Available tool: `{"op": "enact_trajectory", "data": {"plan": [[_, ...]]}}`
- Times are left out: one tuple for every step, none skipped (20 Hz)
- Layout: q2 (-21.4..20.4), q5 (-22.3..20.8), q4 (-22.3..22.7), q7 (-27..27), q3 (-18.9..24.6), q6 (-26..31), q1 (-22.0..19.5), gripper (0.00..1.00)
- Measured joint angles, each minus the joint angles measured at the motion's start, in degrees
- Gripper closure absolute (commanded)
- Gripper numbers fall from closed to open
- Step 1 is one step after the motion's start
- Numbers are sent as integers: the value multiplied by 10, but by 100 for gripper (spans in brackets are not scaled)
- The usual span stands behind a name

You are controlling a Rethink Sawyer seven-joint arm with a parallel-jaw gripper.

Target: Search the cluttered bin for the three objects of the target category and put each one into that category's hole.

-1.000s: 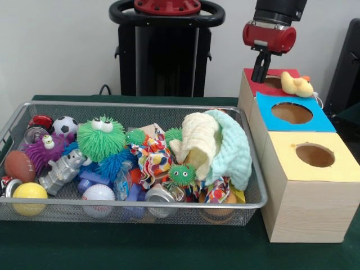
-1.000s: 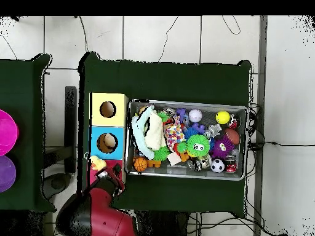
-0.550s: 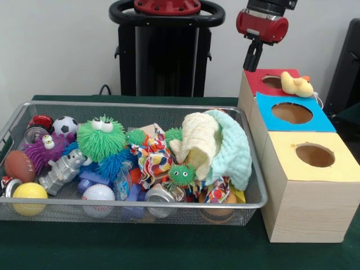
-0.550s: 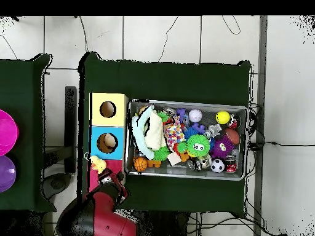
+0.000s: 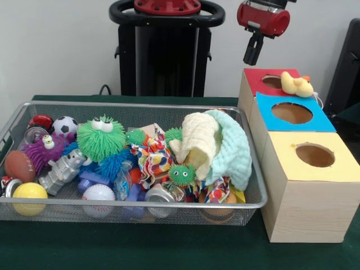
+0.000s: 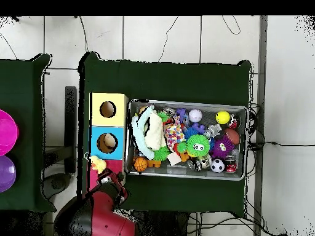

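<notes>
Hand: the hand (image 5: 252, 56) hangs at the upper right of the front view, above the red-topped box (image 5: 256, 79); it shows as one dark stub, its fingers together; nothing visible is carried in it.
Duck: the yellow duck (image 5: 296, 84) lies on the red top at the right edge of the red hole (image 5: 272, 82), not inside it; it is probably one of the target things, judging from where it lies.
Risk at the hole: the duck sits on the rim; a nudge from a careless pass could roll it off the box's right side onto the table (image 5: 169, 247); it may need a push into the hole.
Risk in the bin: the wire bin (image 5: 250, 201) is crowded; the pale cloth (image 5: 216, 146) drapes over the right end and likely hides things; a grasp there could snag cloth.
Edges: bin and boxes stand just beside each other; the blue-topped box (image 5: 292, 115) and yellow-topped box (image 5: 312, 154) line the right side.
Open room: free air above the bin's middle; bare green table along the lower frame.
</notes>
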Motion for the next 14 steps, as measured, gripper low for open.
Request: {"op": "enact_trajectory", "data": {"plan": [[0, 0, -3, 0, -3, 5, -1, 100], [-1, 0, -5, 0, -5, 10, -3, 100], [-2, 0, -8, 0, -7, 19, -7, 100], [-4, 0, -9, 0, -7, 22, -12, 100], [-5, 0, -9, 0, -6, 22, -14, 100], [-11, 0, -9, 0, -7, 22, -26, 100], [-12, 0, -9, 0, -7, 22, -29, 100], [-13, 0, -9, 0, -7, 22, -31, 100], [-15, 0, -9, 0, -8, 22, -33, 100], [-16, 1, -9, 0, -9, 22, -34, 100], [-17, 2, -9, 0, -11, 23, -34, 100], [-18, 4, -9, 0, -12, 22, -34, 100], [-19, 4, -9, 0, -12, 22, -34, 100], [-21, 6, -8, 0, -11, 23, -35, 100]]}}
